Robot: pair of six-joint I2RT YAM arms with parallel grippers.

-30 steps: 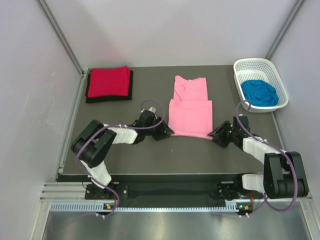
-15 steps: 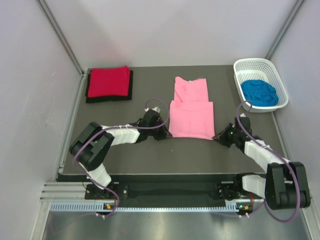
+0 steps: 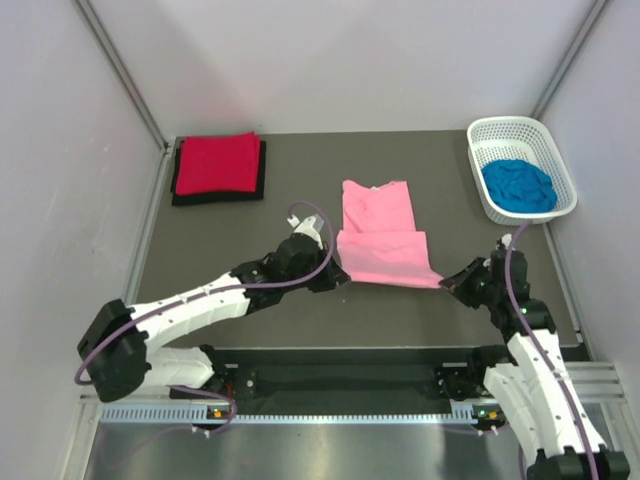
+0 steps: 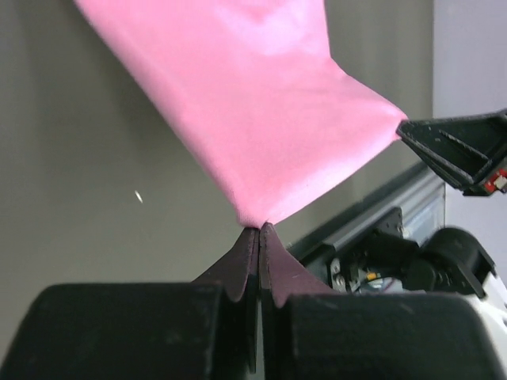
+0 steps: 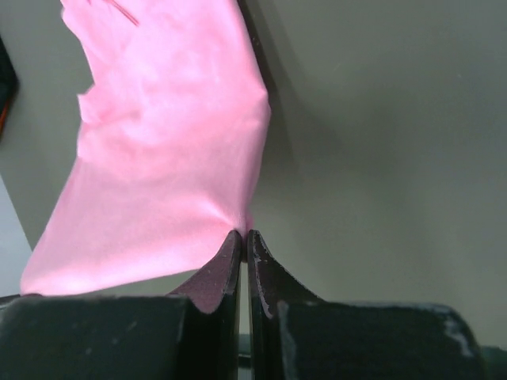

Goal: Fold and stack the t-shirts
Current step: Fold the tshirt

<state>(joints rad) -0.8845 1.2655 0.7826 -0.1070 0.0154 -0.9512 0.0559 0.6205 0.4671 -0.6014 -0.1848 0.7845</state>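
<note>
From above, the pink t-shirt [image 3: 385,235] lies in the middle of the dark bench [image 3: 250,240], its far part flat and a folded layer on top nearer the arms. The left gripper [image 3: 338,279] is clamped on the near left corner of that layer and the right gripper [image 3: 447,283] on the near right corner, so the near edge runs stretched between the two. At the far left corner of the bench a folded red t-shirt [image 3: 215,162] sits on a folded black t-shirt [image 3: 218,199], whose edge shows along the near and right sides. At the far right a white lattice basket [image 3: 510,125] holds a crumpled bright blue t-shirt [image 3: 518,185]. In the left wrist view the two dark fingers are pressed together on a point of pink cloth, which fans out from them toward the tip of the other gripper at the right edge. In the right wrist view the fingers are likewise closed tight on a pinched corner of pink cloth, with the sheet spreading up and to the left over the grey bench.
</note>
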